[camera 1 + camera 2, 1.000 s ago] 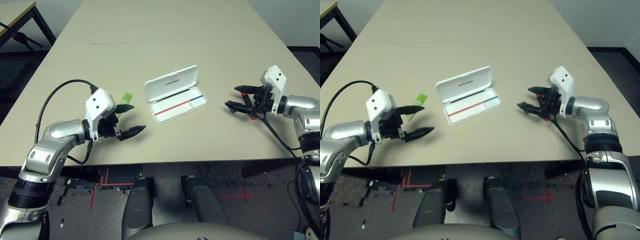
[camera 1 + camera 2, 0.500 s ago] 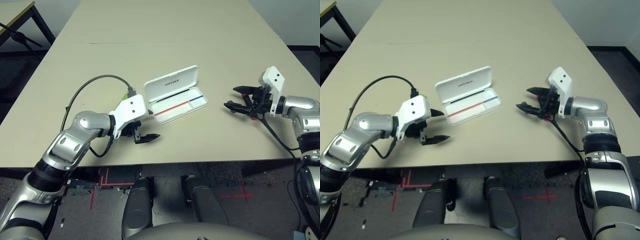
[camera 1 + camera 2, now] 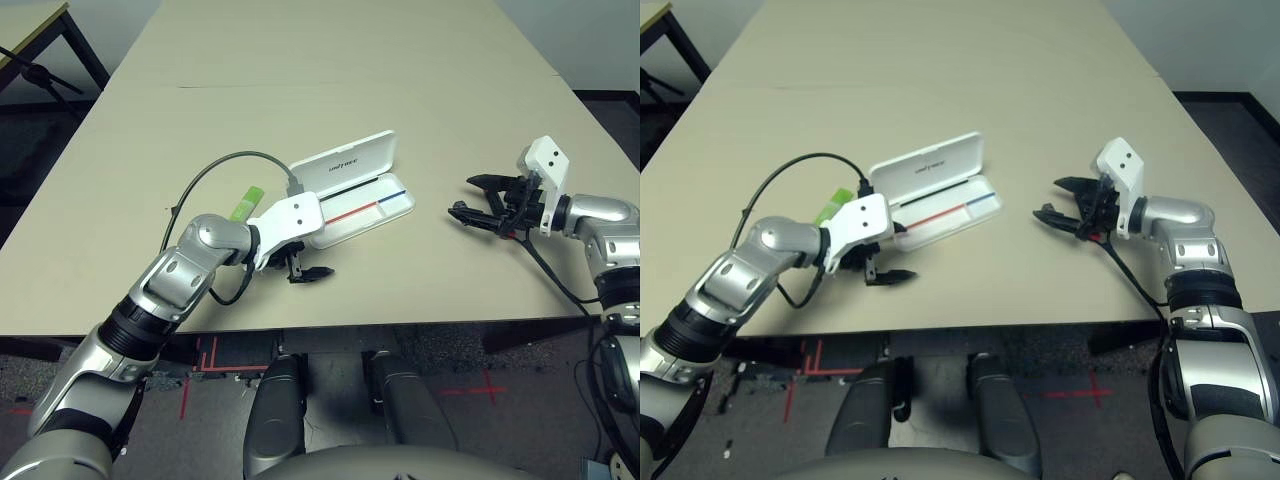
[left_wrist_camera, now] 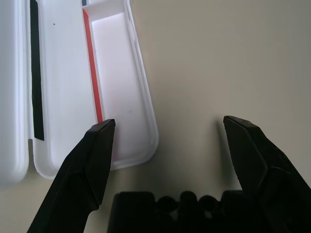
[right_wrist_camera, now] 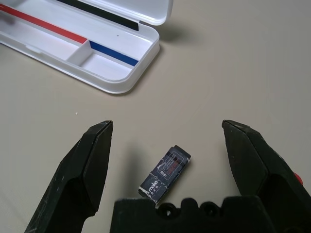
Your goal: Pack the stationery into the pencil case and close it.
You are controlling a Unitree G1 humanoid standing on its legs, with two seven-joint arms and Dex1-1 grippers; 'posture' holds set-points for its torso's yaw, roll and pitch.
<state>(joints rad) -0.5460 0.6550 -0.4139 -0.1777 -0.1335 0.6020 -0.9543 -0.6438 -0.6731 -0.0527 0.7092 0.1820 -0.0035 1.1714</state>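
White pencil case (image 3: 363, 209) sits open on the surface (image 3: 450, 100); left end effector (image 4: 170, 121) is wide apart by it; right end effector (image 5: 167, 124) is wide apart too, near the small dark piece (image 5: 165, 174); green bar (image 3: 246, 203) lies by the left arm (image 3: 180, 265).

The pale table (image 3: 300, 60) extended beneath the work area. A second table (image 3: 30, 30) stood beyond its left edge, near the wall (image 3: 120, 25). Red tape (image 3: 483, 390) marked the dark floor (image 3: 200, 430).
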